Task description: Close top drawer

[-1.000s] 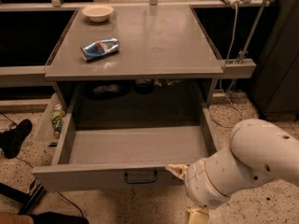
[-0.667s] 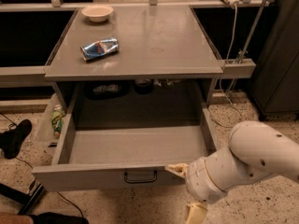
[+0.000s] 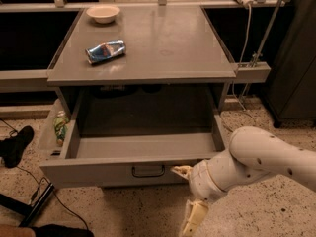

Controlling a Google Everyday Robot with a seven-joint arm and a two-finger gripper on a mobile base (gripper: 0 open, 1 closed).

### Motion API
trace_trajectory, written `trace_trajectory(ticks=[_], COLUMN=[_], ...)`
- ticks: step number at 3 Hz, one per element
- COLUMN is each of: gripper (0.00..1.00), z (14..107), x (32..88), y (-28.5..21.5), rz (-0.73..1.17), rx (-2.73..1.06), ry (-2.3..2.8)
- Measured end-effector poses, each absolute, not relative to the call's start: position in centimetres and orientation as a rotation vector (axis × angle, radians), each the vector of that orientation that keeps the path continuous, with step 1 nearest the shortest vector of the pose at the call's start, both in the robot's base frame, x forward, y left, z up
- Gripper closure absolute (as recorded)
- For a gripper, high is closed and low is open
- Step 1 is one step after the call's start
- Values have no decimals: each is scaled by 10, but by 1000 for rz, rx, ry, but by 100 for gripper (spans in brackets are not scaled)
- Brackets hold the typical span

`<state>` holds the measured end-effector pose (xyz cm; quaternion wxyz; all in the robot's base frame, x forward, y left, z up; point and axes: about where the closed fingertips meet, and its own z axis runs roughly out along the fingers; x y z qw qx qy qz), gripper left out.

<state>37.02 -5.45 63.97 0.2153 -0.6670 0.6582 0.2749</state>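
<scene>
The top drawer (image 3: pixel 98 173) of the grey metal cabinet stands pulled far out, and a few dark items lie at the back inside it. Its flat front carries a small dark loop handle (image 3: pixel 148 171) at the centre. My gripper (image 3: pixel 186 195) is at the lower right, in front of the drawer front and just right of the handle. It is open: the upper finger (image 3: pixel 180 171) touches the drawer front, and the lower finger (image 3: pixel 192 218) points down toward the floor. My white arm (image 3: pixel 266 159) comes in from the right. The lower drawers are hidden.
On the cabinet top (image 3: pixel 163 43) lie a crushed blue can (image 3: pixel 105 51) and a white bowl (image 3: pixel 103 13). A green bottle (image 3: pixel 60 126) sits in a side tray at the left. A black shoe (image 3: pixel 16 144) and cables lie on the floor at the left. A dark cabinet (image 3: pixel 294 58) stands at the right.
The drawer front has slid a little way back toward the cabinet. My gripper's upper finger has moved with it, staying against the front.
</scene>
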Motion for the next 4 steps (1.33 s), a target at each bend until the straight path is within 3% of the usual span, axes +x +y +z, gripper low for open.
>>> trace_trajectory(ticks=[1,2,4], gripper=[0,0,0], z=[628,628,628], x=[410,410,454], y=[-38,-38,-61], rz=[740,740,653], rx=[-1859,-1859,-1782], ry=[1815,1815,1875])
